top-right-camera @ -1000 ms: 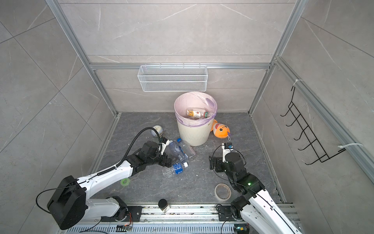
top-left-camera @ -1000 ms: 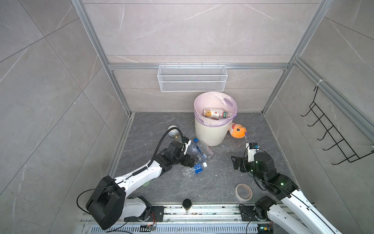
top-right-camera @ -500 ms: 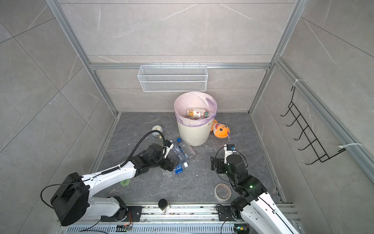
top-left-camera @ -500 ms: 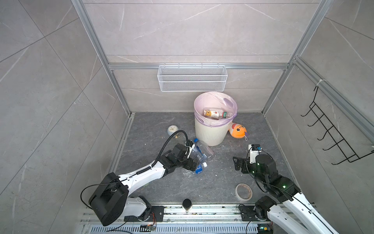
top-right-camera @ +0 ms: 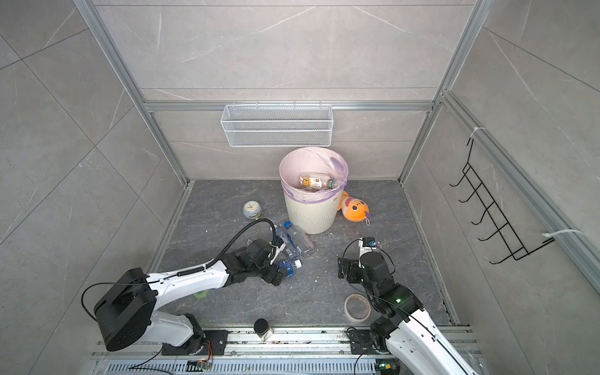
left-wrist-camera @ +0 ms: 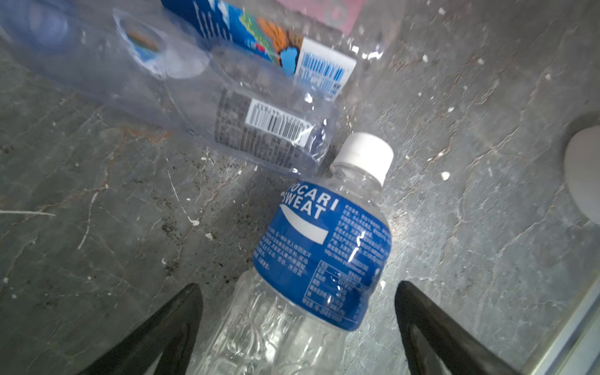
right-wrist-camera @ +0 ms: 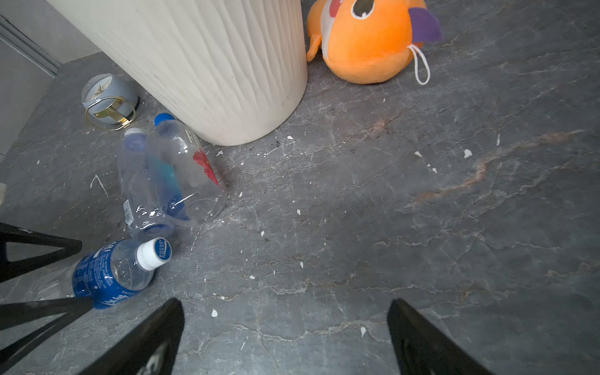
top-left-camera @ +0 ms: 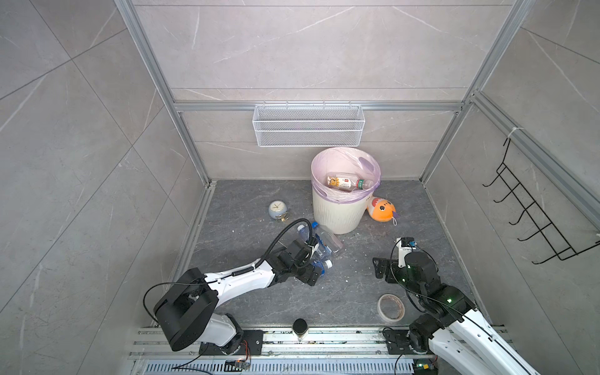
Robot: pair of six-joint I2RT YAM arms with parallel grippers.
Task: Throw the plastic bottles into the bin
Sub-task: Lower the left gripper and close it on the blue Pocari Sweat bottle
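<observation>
- Between the spread fingers of the left gripper (left-wrist-camera: 297, 289), flat on the grey floor (left-wrist-camera: 97, 211): blue-labelled bottle (left-wrist-camera: 324, 246), its white cap (left-wrist-camera: 363, 156) pointing away from the gripper. Fingers apart on either side of the clear lower body, not clamped on it.
- Just ahead of that gripper, past the cap: two more clear bottles lying side by side and touching, namely a barcode bottle (left-wrist-camera: 259, 130) and a bright-labelled bottle (left-wrist-camera: 259, 35). Base of the barcode bottle close beside the white cap.
- Farther ahead of the left gripper, beyond the pair: bin (top-left-camera: 337, 211), upright, lined with a pale lilac bag (top-left-camera: 324, 162). Blue cap of one of the pair just beside its foot in the right wrist view.
- Inside the bin, well apart from both grippers: yellow-labelled bottle (top-left-camera: 344, 183), lying on its side.
- Well apart from the left gripper and the floor bottles: right gripper (right-wrist-camera: 284, 311), fingers wide apart and empty, over bare floor.
- Ahead of the right gripper: ribbed bin wall, with an orange plush fish (right-wrist-camera: 367, 42) just beside it.
- Beyond the bottle pair as seen from the right gripper: round grey alarm clock (right-wrist-camera: 107, 97), near the bin.
- Behind the right gripper, near its arm: tape roll (top-left-camera: 391, 307), flat on the floor.
</observation>
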